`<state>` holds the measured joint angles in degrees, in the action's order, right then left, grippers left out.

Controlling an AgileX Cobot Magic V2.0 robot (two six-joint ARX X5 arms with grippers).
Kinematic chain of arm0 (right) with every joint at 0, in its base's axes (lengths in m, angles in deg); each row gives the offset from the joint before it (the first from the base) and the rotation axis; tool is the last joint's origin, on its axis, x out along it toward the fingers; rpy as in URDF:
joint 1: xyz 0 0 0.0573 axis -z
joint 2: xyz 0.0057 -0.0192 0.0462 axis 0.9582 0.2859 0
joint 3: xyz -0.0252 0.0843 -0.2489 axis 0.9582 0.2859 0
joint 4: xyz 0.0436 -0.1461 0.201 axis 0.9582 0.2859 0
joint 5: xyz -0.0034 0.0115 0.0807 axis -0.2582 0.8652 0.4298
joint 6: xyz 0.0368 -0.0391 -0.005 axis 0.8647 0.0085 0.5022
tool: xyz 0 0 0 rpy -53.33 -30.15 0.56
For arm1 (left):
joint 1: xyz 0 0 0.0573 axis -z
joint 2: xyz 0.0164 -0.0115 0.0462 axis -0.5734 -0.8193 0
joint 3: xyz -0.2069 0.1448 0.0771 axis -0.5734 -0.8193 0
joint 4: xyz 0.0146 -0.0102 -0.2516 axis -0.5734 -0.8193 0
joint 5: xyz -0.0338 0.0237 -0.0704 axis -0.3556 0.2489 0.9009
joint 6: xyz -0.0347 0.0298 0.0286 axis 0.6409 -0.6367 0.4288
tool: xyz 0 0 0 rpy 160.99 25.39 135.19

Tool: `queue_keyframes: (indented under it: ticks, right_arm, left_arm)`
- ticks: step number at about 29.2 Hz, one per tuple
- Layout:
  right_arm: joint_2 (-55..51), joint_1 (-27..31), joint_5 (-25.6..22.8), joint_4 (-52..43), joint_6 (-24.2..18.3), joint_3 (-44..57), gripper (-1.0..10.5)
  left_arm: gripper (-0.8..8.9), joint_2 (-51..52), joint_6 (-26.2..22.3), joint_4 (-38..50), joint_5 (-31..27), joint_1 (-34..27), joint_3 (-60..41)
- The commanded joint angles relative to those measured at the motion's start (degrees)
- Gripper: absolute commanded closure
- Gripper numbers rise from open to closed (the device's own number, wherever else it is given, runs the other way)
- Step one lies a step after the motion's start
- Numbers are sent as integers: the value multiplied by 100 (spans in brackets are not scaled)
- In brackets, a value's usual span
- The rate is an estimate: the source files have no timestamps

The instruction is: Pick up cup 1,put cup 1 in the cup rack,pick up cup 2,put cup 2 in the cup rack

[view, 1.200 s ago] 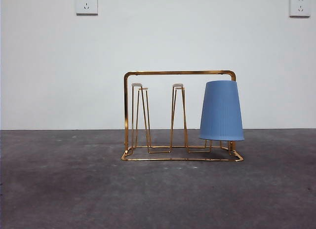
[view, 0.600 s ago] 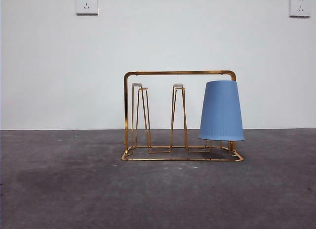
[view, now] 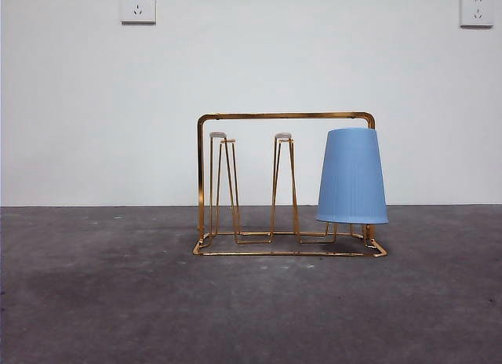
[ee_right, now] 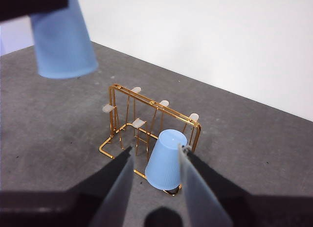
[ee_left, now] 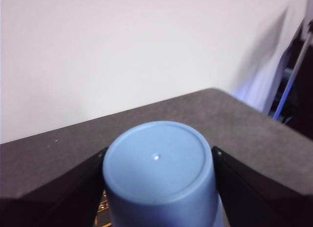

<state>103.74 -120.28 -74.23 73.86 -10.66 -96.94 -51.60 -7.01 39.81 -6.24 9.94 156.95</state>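
Cup 1 point(view: 352, 176) racked. Left end effector point(ee_left: 159, 188) clamped on cup 2 point(ee_left: 159, 173); right end effector point(ee_right: 154, 180) apart. Next: lower cup 2 onto free peg of cup rack point(view: 235, 117), centre frame.

We record the left gripper point(ee_left: 159, 188): two matte black jaws, broad and wedge-shaped, with smooth faces. We record the right gripper point(ee_right: 155, 188): two black jaws with pale, seemingly translucent inner pads, tapering to points. No markings are legible on either, as both are blurred.
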Motion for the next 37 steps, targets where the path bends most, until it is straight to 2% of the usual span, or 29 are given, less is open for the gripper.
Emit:
queue_keyframes:
  ticks: [1,9,14,26,37]
  right_arm:
    - [-13,2,4,4,105,37,787]
    - [-13,2,0,291,354,37,788]
    - [-13,2,0,284,361,37,788]
    - [-13,2,-109,269,343,37,789]
    - [-13,2,-107,267,317,37,789]
  left_arm:
    - [820,-232,-236,160,-92,-125,-66]
    - [820,-844,-396,459,-81,-509,-66]
    - [820,-1165,-393,540,205,-756,-66]
    - [820,-1550,-348,811,199,-789,-157]
    - [820,-1550,-199,1805,199,-837,-905]
